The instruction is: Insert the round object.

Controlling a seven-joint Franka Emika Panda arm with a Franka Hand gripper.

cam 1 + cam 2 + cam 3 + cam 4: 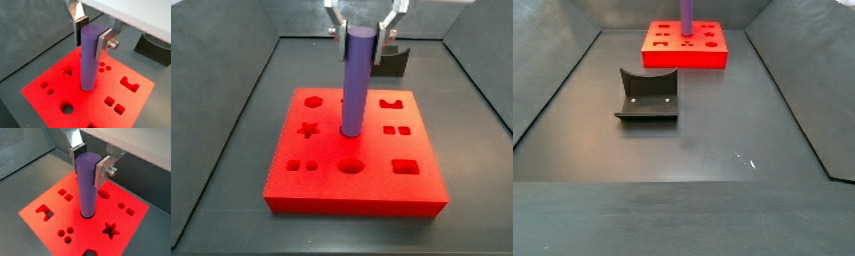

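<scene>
Near the camera in a side view the dark bench (pixel 700 150) lies bare but for the fixture (pixel 648 96), standing well apart from the work; beyond it sits the red block (pixel 684 46) with its cut-out shapes; from its top rises the round object (pixel 360 82), a purple rod held upright, its lower end meeting the block at a round hole near the middle, as both wrist views show; how deep it has gone cannot be told, though most of its length is above the surface; the gripper (pixel 90 31) sits over the block, its jaws clenched on the rod's upper end, silver fingers (pixel 103 170) pressed to either side; judged from this, alignment and entry look done, while pushing the rod home and letting go remain.
</scene>
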